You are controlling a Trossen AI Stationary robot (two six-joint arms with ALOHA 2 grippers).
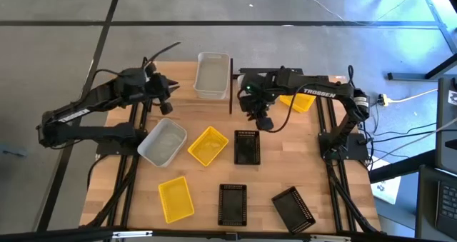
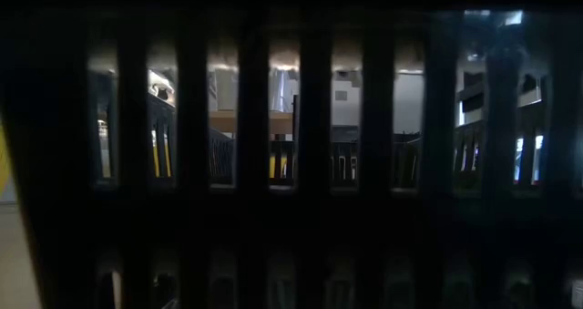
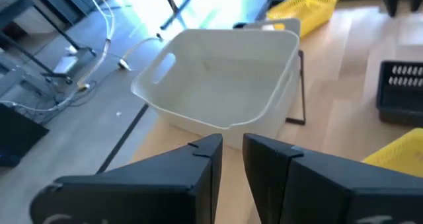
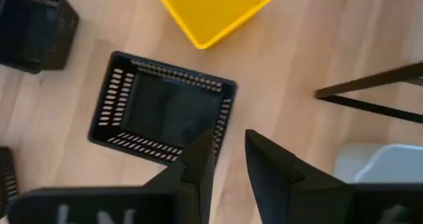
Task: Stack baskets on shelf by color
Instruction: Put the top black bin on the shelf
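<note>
Grey floor around a butcher-block tabletop (image 1: 200,178), left gripper (image 1: 169,92) empty with a narrow gap between its fingers, near the white basket (image 1: 212,75) on the shelf (image 1: 232,85), right gripper (image 1: 263,122) likewise slightly parted and empty, above a black perforated basket (image 1: 247,146), yellow basket (image 1: 208,145) just beside it

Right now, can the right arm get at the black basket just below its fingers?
Probably yes. The right gripper hangs empty above the black basket, fingers slightly apart, nothing between them. The yellow basket sits apart, leaving the near rim free.
</note>
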